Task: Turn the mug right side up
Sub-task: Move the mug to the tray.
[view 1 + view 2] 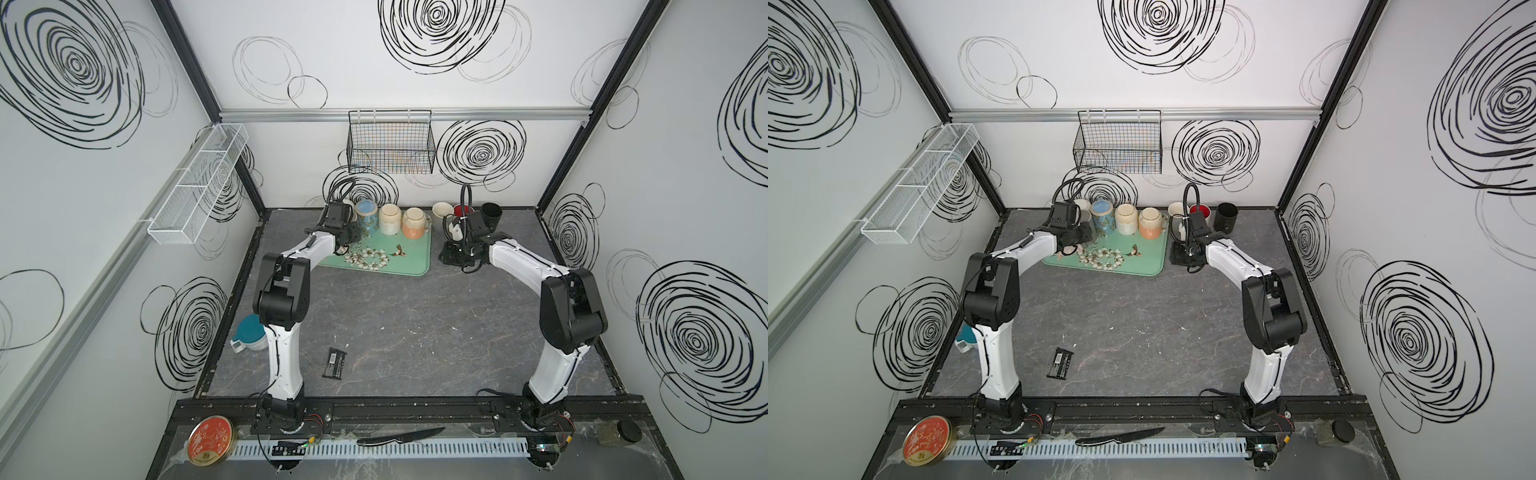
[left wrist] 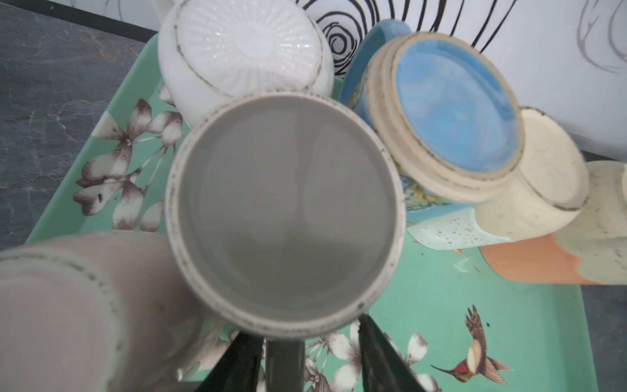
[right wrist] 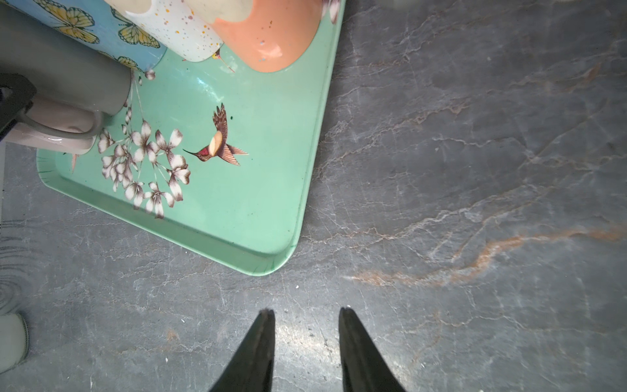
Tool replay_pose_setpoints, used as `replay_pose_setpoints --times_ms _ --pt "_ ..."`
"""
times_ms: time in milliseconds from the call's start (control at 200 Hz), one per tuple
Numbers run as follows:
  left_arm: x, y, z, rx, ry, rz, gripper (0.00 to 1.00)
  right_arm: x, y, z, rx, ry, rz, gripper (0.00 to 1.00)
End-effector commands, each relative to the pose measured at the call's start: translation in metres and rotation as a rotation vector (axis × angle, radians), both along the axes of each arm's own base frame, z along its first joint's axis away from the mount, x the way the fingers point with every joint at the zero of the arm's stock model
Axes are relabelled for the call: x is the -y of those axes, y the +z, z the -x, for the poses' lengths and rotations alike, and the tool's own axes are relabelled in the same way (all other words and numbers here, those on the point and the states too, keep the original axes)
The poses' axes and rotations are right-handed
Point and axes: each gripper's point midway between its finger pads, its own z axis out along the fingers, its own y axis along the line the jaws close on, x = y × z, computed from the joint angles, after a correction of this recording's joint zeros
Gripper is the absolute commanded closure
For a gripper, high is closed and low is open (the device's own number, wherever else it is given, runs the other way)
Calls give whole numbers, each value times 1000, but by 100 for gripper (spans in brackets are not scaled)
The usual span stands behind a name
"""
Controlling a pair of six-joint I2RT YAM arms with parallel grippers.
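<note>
A grey mug (image 2: 285, 203) stands upside down on the green tray (image 2: 509, 305), its base ring facing the left wrist camera; it also shows in a top view (image 1: 1086, 218). My left gripper (image 2: 305, 334) is open around the mug's handle (image 2: 285, 363). One finger lies against the handle and a gap separates the handle from the other. My right gripper (image 3: 305, 310) hangs open over bare table just off the tray's corner (image 3: 268, 261), holding nothing; in a top view it is right of the tray (image 1: 455, 253).
More upturned mugs crowd the tray: white ribbed (image 2: 244, 44), blue butterfly (image 1: 368, 216), cream speckled (image 1: 390, 218), orange (image 1: 413, 222), pink (image 2: 68, 305). Cream (image 1: 440, 212), red-lined (image 1: 461, 210) and black (image 1: 491, 214) cups stand right of the tray. A black packet (image 1: 334, 363) and teal-lidded jug (image 1: 249, 332) sit nearer the front.
</note>
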Motion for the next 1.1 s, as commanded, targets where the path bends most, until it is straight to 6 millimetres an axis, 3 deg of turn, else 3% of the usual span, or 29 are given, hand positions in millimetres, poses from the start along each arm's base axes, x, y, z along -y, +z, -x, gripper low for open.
replay_pose_setpoints --times_ms 0,200,630,901,1096 --pt "0 -2 -8 12 7 -29 50 -3 8 0 22 3 -12 63" --pt "1 -12 -8 -6 8 -39 51 -3 8 0 22 3 -12 63" --pt "30 -15 6 -5 -29 -29 75 -1 12 3 29 0 -11 63" --pt "45 -16 32 -15 -49 -5 82 -1 13 6 25 4 -21 64" --pt "75 -15 60 -15 -111 16 84 -2 17 8 34 9 -26 64"
